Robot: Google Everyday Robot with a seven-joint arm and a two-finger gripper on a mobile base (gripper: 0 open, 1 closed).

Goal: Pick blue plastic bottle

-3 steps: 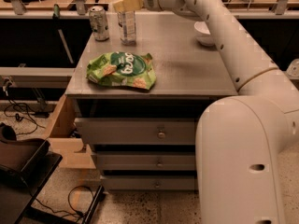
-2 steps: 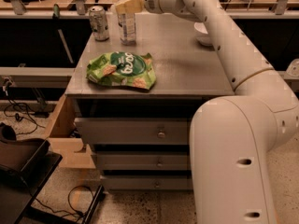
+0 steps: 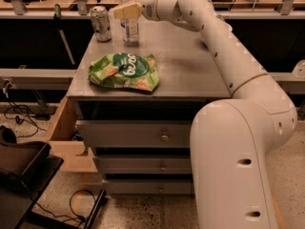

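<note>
The blue plastic bottle (image 3: 130, 26) is clear with a white cap and a pale label band. It stands upright at the back left of the grey cabinet top (image 3: 186, 66). My gripper (image 3: 127, 10) is at the bottle's upper part, in front of its neck, with the arm reaching in from the right. A shorter silver-green can (image 3: 101, 24) stands just left of the bottle.
A green snack bag (image 3: 124, 71) lies near the cabinet top's front left. My arm (image 3: 224, 46) crosses the right side of the top. A wooden drawer (image 3: 64, 128) hangs open at the cabinet's left. A dark chair (image 3: 19, 166) and cables sit on the floor at lower left.
My gripper has come down from near the bottle's cap to its neck and shoulder. The bottle, can and bag have not moved.
</note>
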